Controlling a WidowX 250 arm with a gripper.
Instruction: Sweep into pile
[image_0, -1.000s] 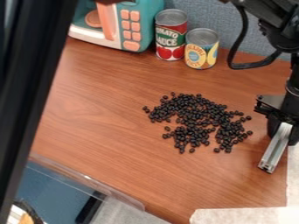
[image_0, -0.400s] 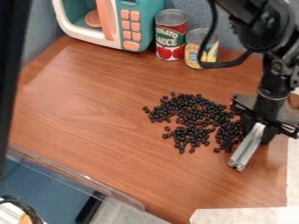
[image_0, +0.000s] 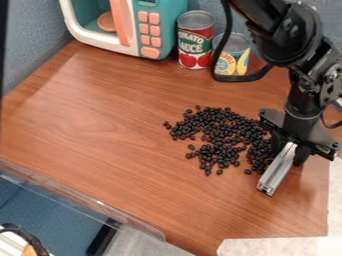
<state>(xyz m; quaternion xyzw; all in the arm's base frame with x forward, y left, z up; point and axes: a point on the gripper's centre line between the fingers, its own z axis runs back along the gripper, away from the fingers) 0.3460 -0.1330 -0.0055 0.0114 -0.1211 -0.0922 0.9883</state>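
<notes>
Dry black beans (image_0: 214, 117) lie loose on the desk (image_0: 120, 125), right of its middle, in a ragged patch with strays at the left side and thin gaps lower down. Gripper (image_0: 291, 148) is at the patch's right side, pinching a metal bar (image_0: 276, 170) near its upper end; the bar slants down-left toward the near edge.

Handling, my read: each bean light, hard, smooth, rolls easily. No point gripping them; push the outer right side inward, low and slow. Too fast and they scatter, too high and the bar rides over. Bar looks stiff, fairly light, maybe slick; hold near the top end, square to the grooves, or it could twist.

Materials: beans small, rounded, slight sheen. Bar silver-grey, straight, grooved lengthwise, squared end. Desk reddish-brown wood grain, smooth. Far edge: teal toy microwave (image_0: 152, 30) with salmon buttons, red-labelled can (image_0: 196, 40), shorter yellow-labelled can (image_0: 231, 62).
</notes>
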